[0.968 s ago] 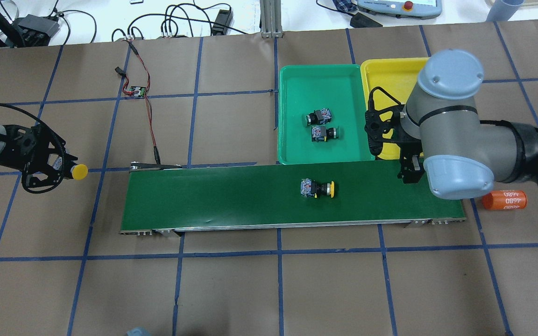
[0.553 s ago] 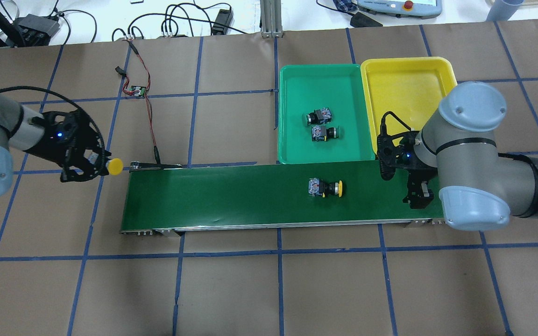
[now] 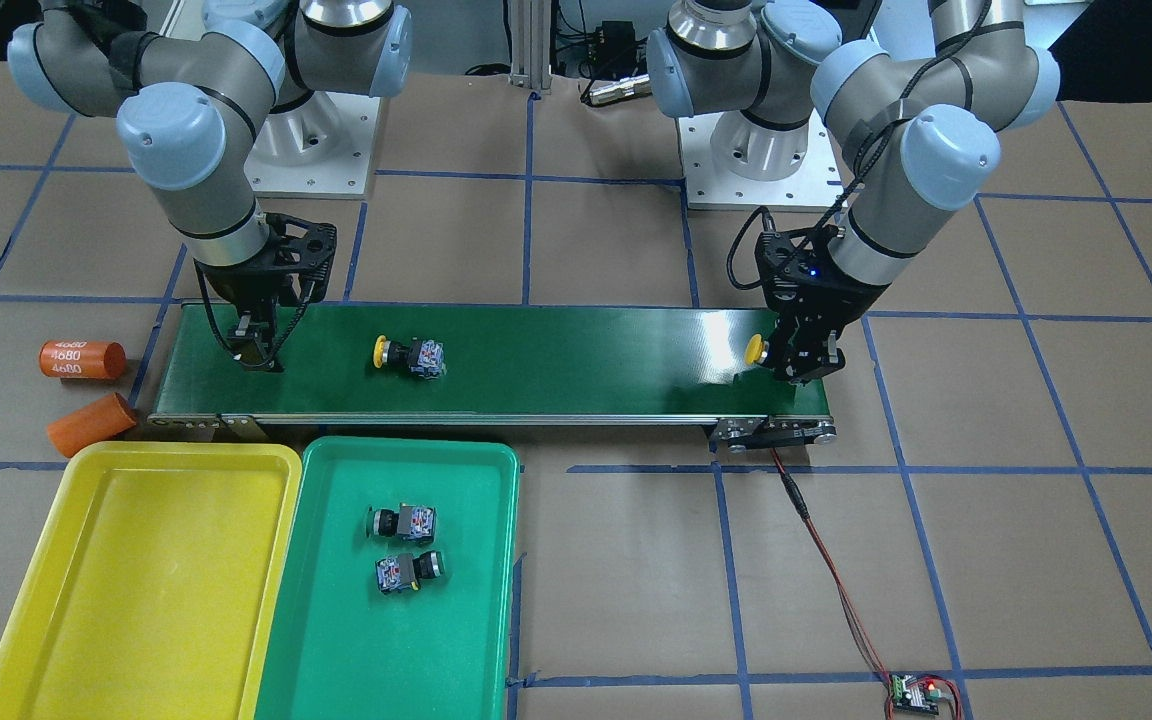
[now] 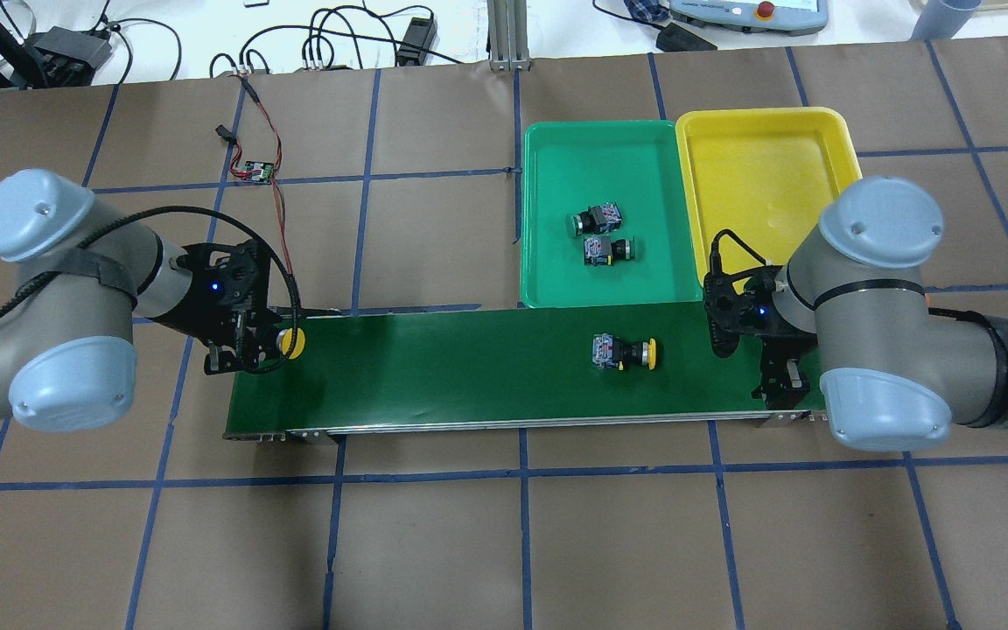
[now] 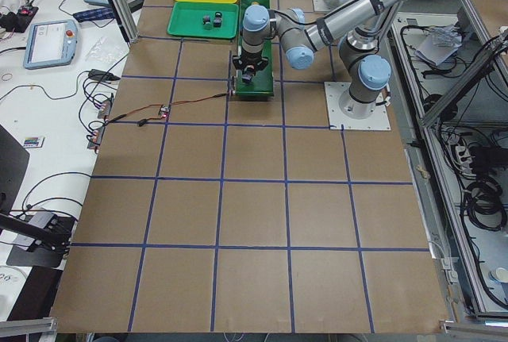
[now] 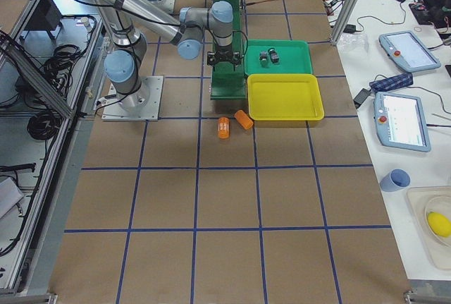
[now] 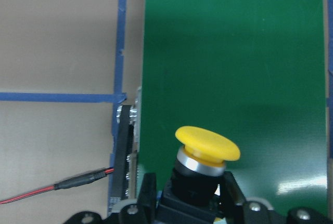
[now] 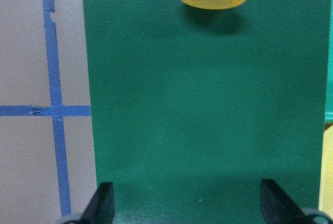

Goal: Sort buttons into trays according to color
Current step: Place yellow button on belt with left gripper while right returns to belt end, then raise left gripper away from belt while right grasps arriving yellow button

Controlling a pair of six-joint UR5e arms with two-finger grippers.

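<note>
Plainly, the yellow button [image 4: 625, 353] next in line lies on its side on the belt [image 4: 469, 367], right of the middle, with its cap turned toward the right gripper [image 3: 258, 350]. That gripper hangs low over the belt's end, fingers spread wide and nothing between them. In the right wrist view the cap sits roughly centred ahead of the gap, so the line looks good. The sound way, I judge, is to take the button across its black body behind the cap, not on the rounded cap itself, which would likely slip. It then needs lifting clear of the belt edge and setting down in the yellow tray [image 4: 758, 175], which holds nothing so far. The two green buttons [image 4: 593, 219] lie in the green tray [image 4: 556, 262] just beside it, so the carry should keep to the yellow side. At the belt's other end the left gripper [image 3: 798, 358] is clamped on the body of a second yellow button [image 4: 290, 343], cap forward, just over the belt. It should be lowered close before release so it neither rolls nor drops onto the desk [image 4: 434, 542]. Two orange cylinders [image 3: 82, 358] lie off the belt near the right gripper and are best left alone.
</note>
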